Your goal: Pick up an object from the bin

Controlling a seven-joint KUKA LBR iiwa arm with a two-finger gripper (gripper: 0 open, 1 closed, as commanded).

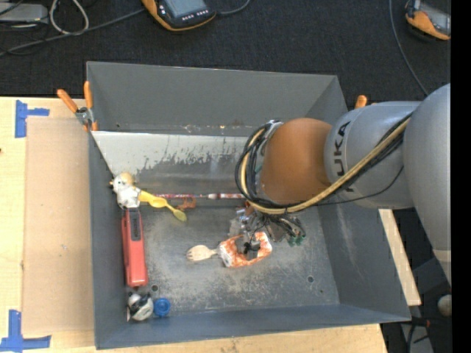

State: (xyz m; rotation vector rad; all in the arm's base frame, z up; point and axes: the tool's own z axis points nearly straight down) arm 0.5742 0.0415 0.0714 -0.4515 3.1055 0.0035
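Observation:
My gripper (252, 243) hangs under the arm's orange cover, in the middle of the bin toward the right. It is down on an orange and white crumpled thing (237, 254) lying on the bin floor, and its dark tip overlaps that thing's right half. A small beige fork-like piece (199, 253) lies just left of the orange and white thing, touching or almost touching it. A small green bit (296, 237) shows at the gripper's right side.
A long red flat tool (134, 249) lies along the left wall. Above it sit a white and yellow toy (125, 190) and a yellow spoon (163, 204). A black and white ball (140, 307) and a blue cap (162, 307) rest in the front left corner.

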